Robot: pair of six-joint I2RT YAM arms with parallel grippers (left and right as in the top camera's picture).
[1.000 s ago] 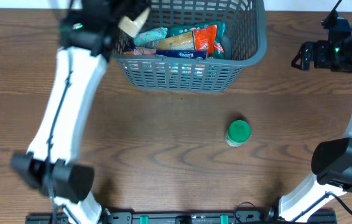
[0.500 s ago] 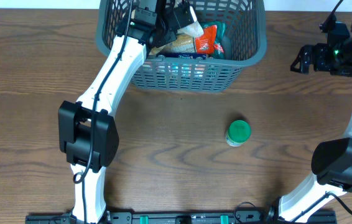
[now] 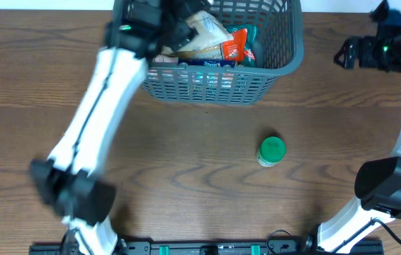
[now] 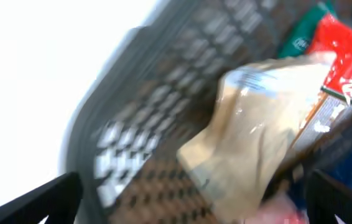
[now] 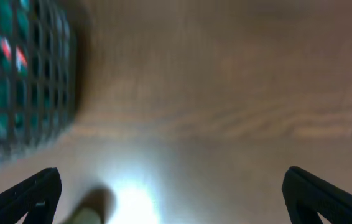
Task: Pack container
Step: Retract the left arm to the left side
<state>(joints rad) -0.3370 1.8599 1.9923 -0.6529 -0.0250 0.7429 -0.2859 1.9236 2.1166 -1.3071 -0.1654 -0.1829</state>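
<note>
Room overhead, how did it look?

The container (image 3: 207, 85) sat at the far middle of the surface (image 3: 186, 184), its rim cut by the top of the frame. Wide bare wood lay nearer, with only a green-lidded jar (image 3: 271, 151) well apart from it. The blurred left arm (image 3: 94, 120) reached over its left rim. The right gripper (image 3: 346, 53) hung off to its right, apart.

And the left wrist?

The left gripper (image 4: 191, 186) had its jaws spread wide, gripping nothing. Below, a crinkly tan packet (image 4: 257, 130) lay against a red packet (image 4: 350, 56) inside slotted grey plastic walls. Its label was too blurred to read.

Right wrist?

Jaws parted and empty over smooth brown wood grain. The lattice wall stood at the left edge, with red and green showing through.
</note>
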